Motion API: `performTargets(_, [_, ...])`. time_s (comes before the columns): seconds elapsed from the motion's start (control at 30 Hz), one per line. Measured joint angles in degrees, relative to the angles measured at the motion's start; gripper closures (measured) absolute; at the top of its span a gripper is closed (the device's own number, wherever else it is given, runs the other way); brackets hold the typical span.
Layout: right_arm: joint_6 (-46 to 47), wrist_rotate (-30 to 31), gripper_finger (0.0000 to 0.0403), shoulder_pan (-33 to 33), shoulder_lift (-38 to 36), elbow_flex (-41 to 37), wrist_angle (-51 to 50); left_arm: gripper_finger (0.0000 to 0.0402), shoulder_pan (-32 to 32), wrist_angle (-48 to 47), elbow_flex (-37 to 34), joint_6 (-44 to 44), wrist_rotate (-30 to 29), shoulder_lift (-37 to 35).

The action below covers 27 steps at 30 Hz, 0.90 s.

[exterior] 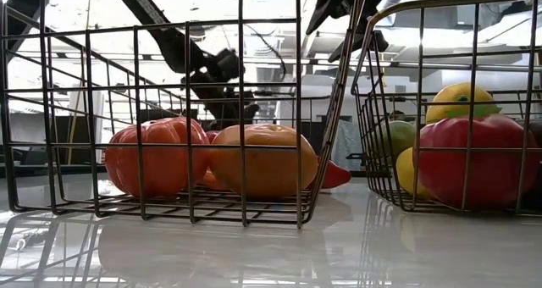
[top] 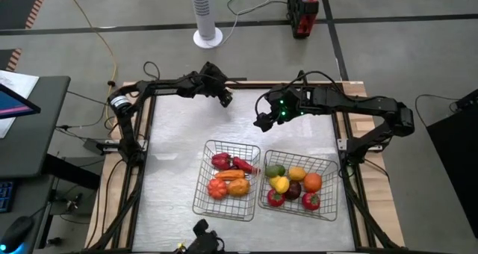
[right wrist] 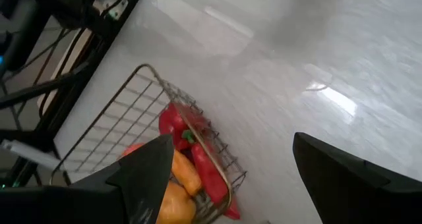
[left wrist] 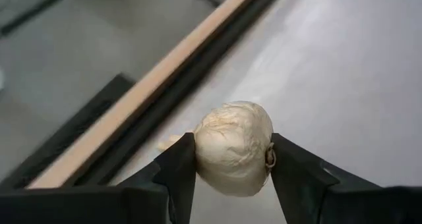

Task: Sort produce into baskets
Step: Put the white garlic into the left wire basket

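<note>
Two silver wire baskets stand near the table's front: the left basket (top: 227, 181) holds red, orange and yellow pieces, among them a long red pepper (right wrist: 210, 172); the right basket (top: 299, 185) holds green, yellow, orange, dark and red round pieces. My left gripper (top: 224, 97) is at the table's far edge, above the surface, shut on a whitish bulb (left wrist: 232, 147). My right gripper (top: 263, 122) hangs open and empty over the far middle of the table, behind the baskets. My left gripper pinches the whitish bulb by its two opposite sides (left wrist: 198, 151) between its two fingers. The bulb sits between the fingertips (left wrist: 290, 165), lifted clear of the table, beside the table's wooden far rim.
The table's wooden rim and dark frame (left wrist: 132, 105) run close past my left gripper. The white table surface (top: 179, 134) lies bare between the arms and the baskets. A white fan base (top: 208, 37) and a red device (top: 303, 11) stand on the floor beyond.
</note>
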Motion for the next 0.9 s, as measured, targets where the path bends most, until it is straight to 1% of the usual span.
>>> performTargets(0.07, [-1.0,-1.39,0.0065,-0.36,-0.12,0.03,-0.76,0.0246,-0.1,-0.66,0.0,-1.88,5.49,-2.01])
performTargets(0.2, [-3.56,-3.27,0.0065,-1.46,-0.63,0.06,-3.73,0.0246,-1.39,-1.16,0.02,-7.16,20.76,-4.8])
performTargets(0.27, [-5.17,-3.42,0.0065,-2.12,-1.26,0.07,-5.99,0.0247,-2.74,-1.1,0.02,-9.63,26.81,-6.06])
performTargets(0.37, [-8.31,-3.42,0.0065,-3.4,-1.88,0.09,-8.09,0.0247,-5.74,-0.98,0.02,-14.47,32.67,-7.1])
performTargets(0.43, [-10.07,-3.4,0.0065,-4.58,-2.09,0.09,-9.72,0.0247,-8.63,-0.79,0.02,-18.27,34.52,-7.26])
performTargets(0.5, [-11.16,-3.41,0.0065,-5.92,-2.4,0.09,-10.2,0.0247,-12.28,-0.39,0.02,-21.37,35.04,-7.26])
performTargets(0.57, [-12.62,-3.4,0.0065,-7.04,-2.74,0.09,-12.08,0.0247,-16.08,0.17,0.02,-22.4,35.1,-7.26])
performTargets(0.6, [-13.57,-3.39,0.0065,-7.25,-2.99,0.09,-12.51,0.0247,-17.98,0.36,0.02,-22.4,34.19,-7.26])
performTargets(0.67, [-15.69,-3.35,0.0065,-7.39,-3.78,0.09,-14.73,0.0247,-21.3,0.16,0.02,-23.62,30.05,-7.52])
performTargets(0.83, [-22.15,-3.42,0.0065,-6.21,-5.82,0.07,-17.99,0.0247,-27.07,-0.58,0.01,-27.87,15.32,-11.35])
performTargets(0.9, [-24.18,-3.4,0.0065,-5.81,-6.42,0.07,-17.47,0.0247,-29.41,-2.33,0.02,-27.43,11.37,-13.25])
